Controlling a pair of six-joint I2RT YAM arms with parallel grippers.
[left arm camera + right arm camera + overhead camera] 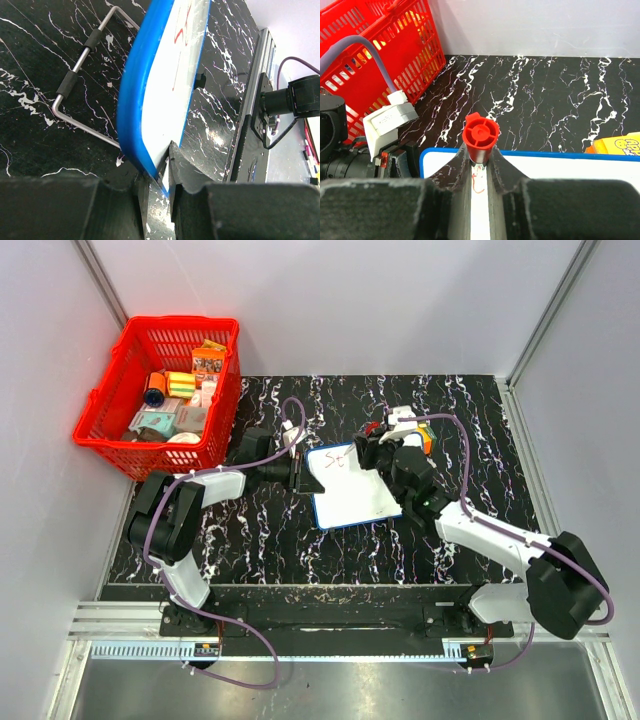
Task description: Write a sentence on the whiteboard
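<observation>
Left to right: we see a red basket (160, 390) of small packages beyond the far-left corner of the black, white-veined table (260, 530). The left end effector (165, 172) pinches the blue frame of the whiteboard (352, 495) at its left edge. The whiteboard sits mid-table between the two arms. In the left wrist view we note a bent wire bar (85, 85) on the table beside the board's back. The sentence (338, 458) so far amounts to a few red strokes near the board's far-left corner. Over those strokes, the right end effector (479, 155) is pressed onto a red marker (480, 132), held pointing down at the white surface. An orange box (620, 145) lies just beyond the board's right side.
</observation>
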